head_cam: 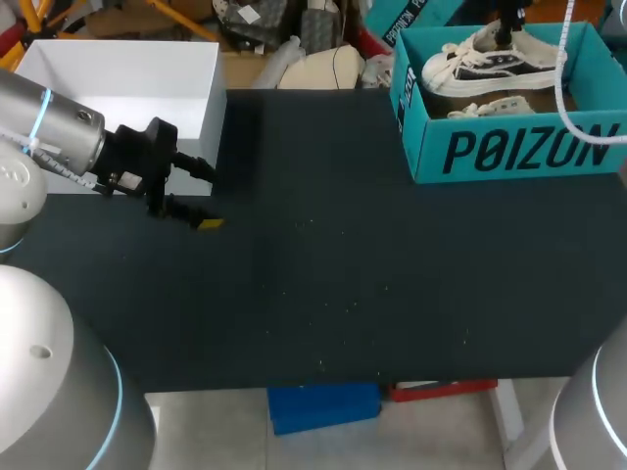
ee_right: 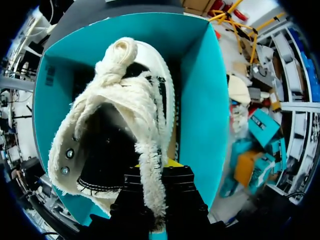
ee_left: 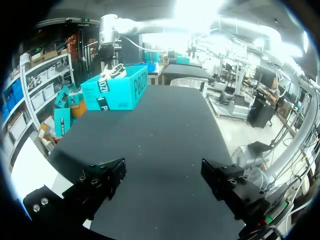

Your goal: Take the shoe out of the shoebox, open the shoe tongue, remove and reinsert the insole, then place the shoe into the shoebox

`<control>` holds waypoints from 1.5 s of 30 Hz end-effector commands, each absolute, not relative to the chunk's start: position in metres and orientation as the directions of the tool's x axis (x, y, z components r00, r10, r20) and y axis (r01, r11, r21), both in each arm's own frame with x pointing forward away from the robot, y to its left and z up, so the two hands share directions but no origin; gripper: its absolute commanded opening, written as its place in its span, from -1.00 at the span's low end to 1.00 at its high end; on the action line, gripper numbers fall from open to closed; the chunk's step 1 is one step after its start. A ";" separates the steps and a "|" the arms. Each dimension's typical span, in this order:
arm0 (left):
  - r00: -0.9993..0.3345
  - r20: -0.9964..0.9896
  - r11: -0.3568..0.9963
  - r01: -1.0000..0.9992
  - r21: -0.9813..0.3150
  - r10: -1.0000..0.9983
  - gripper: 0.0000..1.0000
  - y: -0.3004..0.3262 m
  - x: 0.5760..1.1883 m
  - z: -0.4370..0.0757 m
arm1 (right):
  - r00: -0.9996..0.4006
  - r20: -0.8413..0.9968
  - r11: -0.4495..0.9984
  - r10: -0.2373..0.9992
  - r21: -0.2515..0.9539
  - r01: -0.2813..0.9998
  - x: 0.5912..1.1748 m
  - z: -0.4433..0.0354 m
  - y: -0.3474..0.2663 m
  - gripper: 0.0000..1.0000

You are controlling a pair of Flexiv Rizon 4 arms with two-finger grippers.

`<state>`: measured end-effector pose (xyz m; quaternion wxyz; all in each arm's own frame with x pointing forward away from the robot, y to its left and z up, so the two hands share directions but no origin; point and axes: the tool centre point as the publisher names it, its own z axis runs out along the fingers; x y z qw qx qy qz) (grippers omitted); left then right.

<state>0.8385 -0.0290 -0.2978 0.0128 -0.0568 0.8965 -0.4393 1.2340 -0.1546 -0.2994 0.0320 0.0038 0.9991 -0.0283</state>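
A teal shoebox [head_cam: 509, 147] stands at the table's back right. A white shoe [head_cam: 480, 61] with dark stripes is in it, and a second shoe [head_cam: 490, 106] lies beside it in the box. My right gripper [head_cam: 505, 34] comes down into the box from above. In the right wrist view, the right gripper [ee_right: 155, 172] is shut on the frayed cream collar of the shoe [ee_right: 120, 115], inside the teal box [ee_right: 200, 90]. My left gripper [head_cam: 191, 196] hovers open and empty over the table's left side. In the left wrist view, the left gripper [ee_left: 165, 185] faces the far-off shoebox [ee_left: 117, 90].
A white open box [head_cam: 127, 78] stands at the back left, just behind my left gripper. The dark table top [head_cam: 333, 264] stretches between the two arms.
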 end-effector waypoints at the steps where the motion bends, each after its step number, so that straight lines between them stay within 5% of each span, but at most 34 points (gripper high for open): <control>1: -0.993 0.022 0.608 -0.089 -0.789 -0.117 1.00 -0.029 0.837 -0.299 | -1.000 -0.014 0.999 0.010 -0.049 0.011 1.252 -0.317 -0.157 -1.00; 26: -0.993 0.022 0.608 -0.089 -0.789 -0.117 1.00 -0.029 0.837 -0.299 | -0.997 0.081 1.000 -0.008 0.004 -0.008 1.266 -0.375 -0.166 -0.98; 27: -0.993 0.022 0.608 -0.089 -0.789 -0.117 1.00 -0.029 0.837 -0.299 | -0.996 0.086 1.000 -0.011 0.003 -0.011 1.266 -0.375 -0.167 -0.43; 29: -0.993 0.022 0.608 -0.089 -0.789 -0.117 1.00 -0.029 0.837 -0.299 | -0.996 0.091 1.000 -0.017 -0.003 -0.018 1.266 -0.373 -0.167 -0.07; 30: -0.993 0.022 0.608 -0.089 -0.789 -0.117 1.00 -0.029 0.837 -0.299 | -0.996 0.093 1.000 -0.018 -0.005 -0.018 1.266 -0.372 -0.168 0.82; 31: -0.993 0.022 0.608 -0.089 -0.789 -0.117 1.00 -0.029 0.837 -0.299 | -0.995 0.096 1.000 -0.017 -0.013 -0.018 1.265 -0.369 -0.169 1.00; 36: -0.993 0.022 0.608 -0.089 -0.789 -0.117 1.00 -0.029 0.837 -0.299 | -0.997 0.083 0.999 0.002 -0.053 -0.002 1.258 -0.351 -0.172 0.94; 38: -0.993 0.022 0.608 -0.089 -0.789 -0.117 1.00 -0.029 0.837 -0.299 | -0.997 0.075 0.997 0.016 -0.070 0.011 1.253 -0.342 -0.172 -0.01; 45: -0.993 0.022 0.608 -0.089 -0.789 -0.117 1.00 -0.029 0.837 -0.299 | -0.998 0.026 0.991 0.055 -0.121 0.051 1.233 -0.300 -0.167 -0.18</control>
